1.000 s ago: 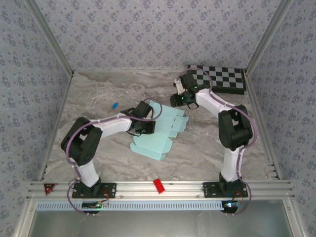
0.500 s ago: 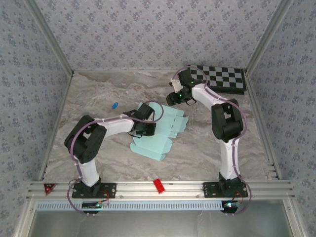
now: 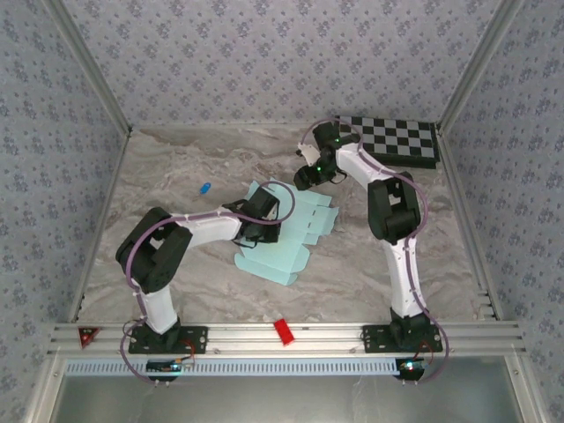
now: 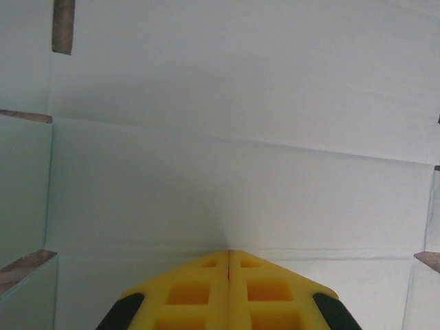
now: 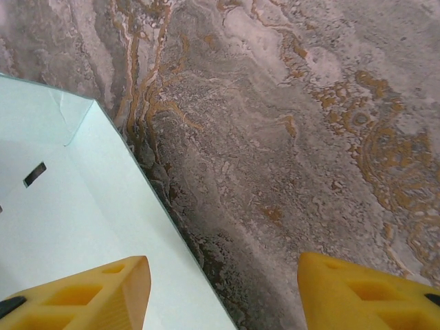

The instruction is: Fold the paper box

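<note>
The paper box (image 3: 295, 227) is a pale light-blue die-cut sheet lying flat mid-table, flaps spread out. My left gripper (image 3: 264, 218) rests on its left part. In the left wrist view the yellow fingertips (image 4: 228, 251) are shut together and press on the sheet (image 4: 234, 137) at a crease, holding nothing. My right gripper (image 3: 305, 174) hovers at the sheet's far edge. It stands open (image 5: 223, 278): one finger (image 5: 89, 289) is over the blue card (image 5: 62, 199), the other (image 5: 364, 289) over bare marble, and the card's edge runs between them.
A black-and-white checkerboard (image 3: 397, 139) lies at the back right corner. A small blue item (image 3: 204, 188) sits on the marble left of the sheet. A red piece (image 3: 283, 331) rests on the front rail. Patterned walls close in three sides.
The right arm has swung left and folded tighter, bringing its gripper closer to the sheet's far edge. The left gripper has shifted slightly on the sheet, and the far-left flap now shows beside it.
</note>
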`<state>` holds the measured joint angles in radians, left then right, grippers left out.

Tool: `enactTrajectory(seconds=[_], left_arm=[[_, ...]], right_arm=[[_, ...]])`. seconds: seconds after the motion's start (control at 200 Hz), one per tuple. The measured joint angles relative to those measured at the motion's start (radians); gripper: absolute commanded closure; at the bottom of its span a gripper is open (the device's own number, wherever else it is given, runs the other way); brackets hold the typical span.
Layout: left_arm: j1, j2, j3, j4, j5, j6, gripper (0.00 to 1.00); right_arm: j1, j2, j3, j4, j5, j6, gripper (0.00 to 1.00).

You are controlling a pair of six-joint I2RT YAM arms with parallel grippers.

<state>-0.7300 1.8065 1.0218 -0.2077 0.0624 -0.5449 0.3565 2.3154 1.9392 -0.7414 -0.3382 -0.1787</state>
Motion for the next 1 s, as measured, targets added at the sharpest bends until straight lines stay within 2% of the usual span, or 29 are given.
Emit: enactTrajectory(seconds=[0.375,0.855,0.999], left_arm=[[-0.005,-0.002,0.0,0.0,-0.012,0.0,1.0],[-0.005,-0.004,-0.005,0.003,-0.012,0.0,1.0],[-0.005,-0.004,-0.005,0.003,-0.012,0.0,1.0]], right_arm=[[-0.012,0.101,0.119,-0.129,-0.083,-0.051,0.45],[-0.026,0.133,0.174,-0.241,-0.198,-0.134,0.61],[-0.035,0.134,0.185,-0.271,-0.212,-0.171,0.7]])
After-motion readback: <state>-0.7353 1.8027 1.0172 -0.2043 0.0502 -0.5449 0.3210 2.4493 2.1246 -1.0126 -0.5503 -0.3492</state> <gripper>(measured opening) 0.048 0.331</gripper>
